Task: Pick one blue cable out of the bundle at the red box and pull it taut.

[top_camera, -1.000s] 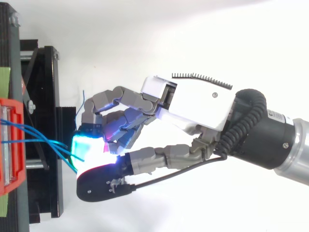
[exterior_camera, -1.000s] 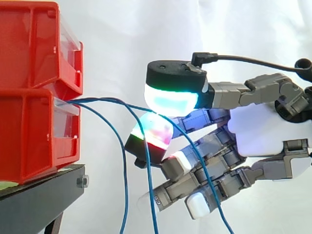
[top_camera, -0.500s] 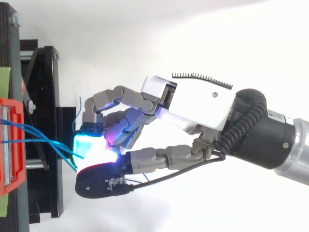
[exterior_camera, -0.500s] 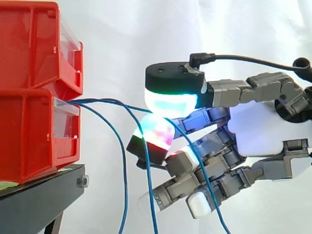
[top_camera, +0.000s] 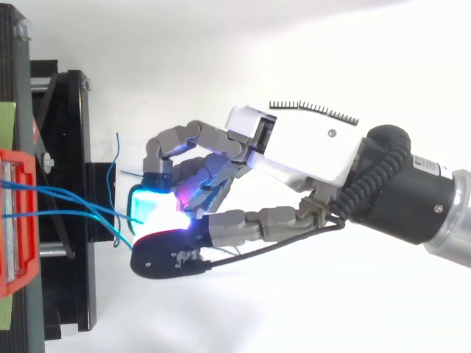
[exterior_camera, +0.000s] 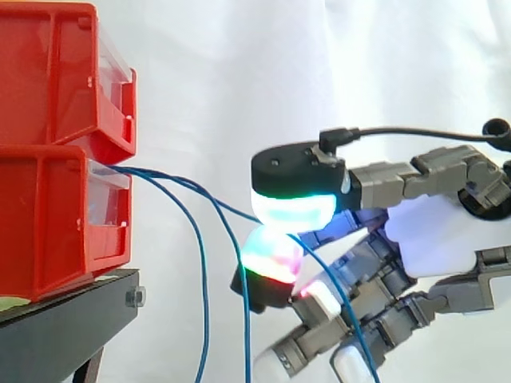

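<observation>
a thin blue cable leaves the clear front of the lower red bin and slopes gently down to the robot hand. its rounded glowing pads are clamped on the cable, one above, one below. two slack cables droop near the bin. the glossy plastic bins stand stacked on a black stand, before a white curtain.

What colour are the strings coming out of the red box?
Blue. The cables show best in the side view.

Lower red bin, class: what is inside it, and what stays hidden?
Inside the lower red bin lie blue cables, leaving through its clear front. Their ends are covered by its red wall.
</observation>
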Robot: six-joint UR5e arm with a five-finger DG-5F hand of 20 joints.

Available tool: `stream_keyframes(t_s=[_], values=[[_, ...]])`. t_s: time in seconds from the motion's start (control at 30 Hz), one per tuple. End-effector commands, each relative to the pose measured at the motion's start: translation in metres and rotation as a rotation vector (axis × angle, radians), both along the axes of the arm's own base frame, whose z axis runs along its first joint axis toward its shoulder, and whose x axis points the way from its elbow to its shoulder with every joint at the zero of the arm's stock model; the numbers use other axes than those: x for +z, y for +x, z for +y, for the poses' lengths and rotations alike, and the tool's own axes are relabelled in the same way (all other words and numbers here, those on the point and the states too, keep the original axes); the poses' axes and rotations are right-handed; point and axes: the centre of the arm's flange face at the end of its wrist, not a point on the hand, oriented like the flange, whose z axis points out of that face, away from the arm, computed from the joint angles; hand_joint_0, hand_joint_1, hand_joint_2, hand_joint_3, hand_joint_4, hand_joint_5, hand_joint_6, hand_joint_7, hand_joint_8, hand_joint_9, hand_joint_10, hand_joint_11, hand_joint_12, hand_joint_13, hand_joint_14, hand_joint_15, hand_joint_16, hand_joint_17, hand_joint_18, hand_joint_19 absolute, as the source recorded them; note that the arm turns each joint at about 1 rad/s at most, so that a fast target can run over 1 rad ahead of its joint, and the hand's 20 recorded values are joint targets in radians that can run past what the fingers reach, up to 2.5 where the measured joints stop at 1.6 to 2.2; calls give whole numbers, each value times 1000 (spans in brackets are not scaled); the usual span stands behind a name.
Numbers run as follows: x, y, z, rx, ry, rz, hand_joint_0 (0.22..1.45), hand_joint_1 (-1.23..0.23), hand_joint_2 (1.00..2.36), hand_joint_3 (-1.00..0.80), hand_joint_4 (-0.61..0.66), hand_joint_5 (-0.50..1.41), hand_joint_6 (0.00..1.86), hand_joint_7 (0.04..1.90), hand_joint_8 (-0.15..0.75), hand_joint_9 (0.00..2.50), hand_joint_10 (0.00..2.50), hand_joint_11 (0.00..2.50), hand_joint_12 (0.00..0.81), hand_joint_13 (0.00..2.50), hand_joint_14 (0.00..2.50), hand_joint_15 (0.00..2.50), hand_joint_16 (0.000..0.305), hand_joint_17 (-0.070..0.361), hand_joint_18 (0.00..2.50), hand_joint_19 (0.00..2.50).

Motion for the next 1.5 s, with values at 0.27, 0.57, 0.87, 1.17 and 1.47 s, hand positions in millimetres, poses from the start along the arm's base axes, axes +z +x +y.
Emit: stream_keyframes(t_s=[0.27, 0.57, 0.87, 1.17, 1.47], values=[[2, -15, -4, -1, -27, 104, 584, -756, 1031, 14, 137, -126, 840, 1356, 407, 828, 16, 921, 439, 703, 7, 291, 59, 133, 938, 435], [16, -23, -7, -8, -44, 129, 583, -756, 1031, 15, 134, -126, 839, 1357, 408, 805, 15, 859, 440, 679, 7, 287, 59, 133, 927, 437], [34, -36, -12, -27, -60, 147, 584, -757, 1031, 10, 125, -127, 839, 1351, 405, 787, 15, 827, 438, 667, 9, 280, 59, 134, 917, 431], [38, -59, -20, -58, -53, 100, 584, -758, 1031, 12, 117, -127, 839, 1352, 402, 780, 16, 811, 439, 663, 7, 280, 59, 133, 908, 431], [39, -59, -17, -55, -59, 99, 584, -760, 1031, 15, 117, -128, 839, 1351, 401, 777, 15, 811, 438, 658, 7, 281, 59, 133, 903, 432]])
